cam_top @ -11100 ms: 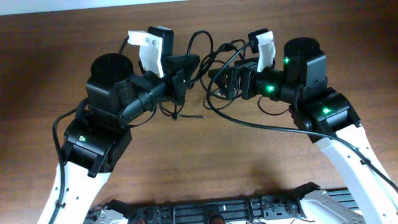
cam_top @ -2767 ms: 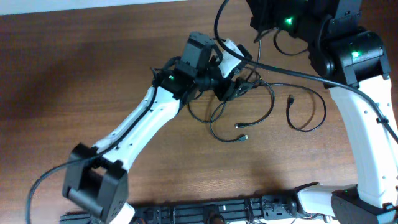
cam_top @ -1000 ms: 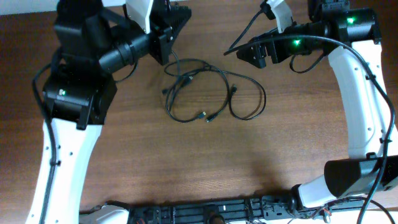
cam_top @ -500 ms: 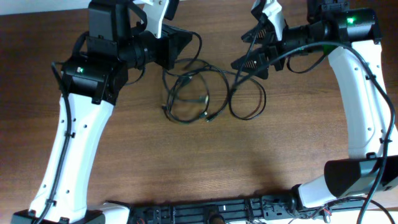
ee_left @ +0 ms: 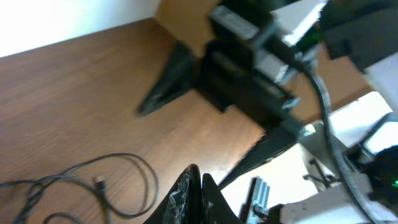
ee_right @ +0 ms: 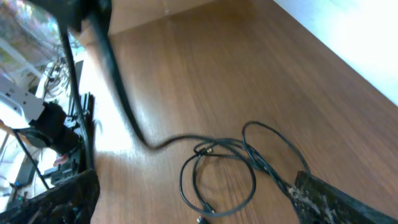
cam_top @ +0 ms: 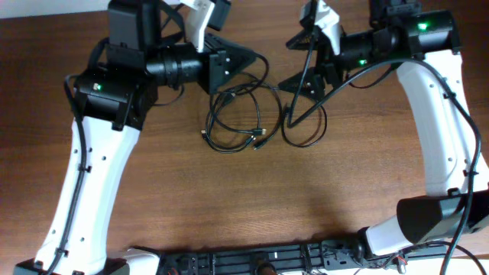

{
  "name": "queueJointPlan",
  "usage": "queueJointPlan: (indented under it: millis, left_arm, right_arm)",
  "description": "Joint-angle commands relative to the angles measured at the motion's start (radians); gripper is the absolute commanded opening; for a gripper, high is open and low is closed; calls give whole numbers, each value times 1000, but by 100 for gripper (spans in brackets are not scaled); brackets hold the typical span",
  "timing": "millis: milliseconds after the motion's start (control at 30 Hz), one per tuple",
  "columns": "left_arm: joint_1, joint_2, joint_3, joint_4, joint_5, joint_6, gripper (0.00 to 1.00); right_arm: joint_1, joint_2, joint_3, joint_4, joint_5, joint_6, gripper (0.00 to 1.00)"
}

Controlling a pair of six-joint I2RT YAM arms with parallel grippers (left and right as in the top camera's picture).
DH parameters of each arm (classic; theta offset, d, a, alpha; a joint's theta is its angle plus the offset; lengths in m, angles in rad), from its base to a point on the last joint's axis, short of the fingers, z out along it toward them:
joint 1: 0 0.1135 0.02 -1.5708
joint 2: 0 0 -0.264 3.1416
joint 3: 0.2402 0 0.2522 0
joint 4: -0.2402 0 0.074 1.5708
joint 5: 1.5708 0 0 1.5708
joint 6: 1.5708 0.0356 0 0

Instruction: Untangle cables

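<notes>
The thin black cords with small plug ends (cam_top: 256,137) lie in a loose tangle on the brown wooden tabletop (cam_top: 229,206), at its far middle, between the two arms. From overhead the tangle's long axis runs side to side. A cluster of overlapping loops sits towards the left arm and one rounder loop towards the right arm, and the two meet near the middle. Loose plug ends show at the near edge of the cluster, too small to tell which way each points. One strand leaves the cluster towards the far side and curves round the tip of the left end effector (cam_top: 252,59). Its black fingers are pressed together and aim across at the right arm. The left wrist view (ee_left: 194,186) shows the tips closed on each other, and I cannot tell whether a cord is pinched there. The right end effector (cam_top: 298,61) is spread wide and faces the left arm. In its wrist view (ee_right: 199,205) the fingers fill the two lower corners, with the cords (ee_right: 217,149) on the tabletop between and beyond them. A thicker black arm cable (ee_right: 121,93) slants down beside the loops.
</notes>
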Motion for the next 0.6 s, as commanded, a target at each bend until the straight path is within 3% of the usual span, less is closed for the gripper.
queueJointPlan:
  millis: [0,67,100,133,167,433,467,567]
  left_arm:
    - [-29,-18,33,3,12,-13,8]
    - [-29,-17,33,7,11,-13,8]
    - [-29,-17,33,8,10,-13,8]
    - [-29,-17,33,10,10,-13,8]
    - [-29,-17,33,10,10,-13,8]
    - [-28,-17,33,10,10,-12,14]
    - [-28,-17,33,10,10,-12,23]
    - [-28,-17,33,9,2,-12,38]
  right_arm:
    - [61,-5,11,6,-27,-16,90]
    - [82,-5,11,11,-20,-16,68]
    - [88,-5,11,11,-19,-16,51]
    - [95,-5,11,11,-20,-15,20]
    - [98,-5,11,11,-16,-13,4]
    - [97,-5,11,13,-1,-13,4]
    - [97,-5,11,19,32,-10,4]
    - [90,-5,11,59,114,79,4]
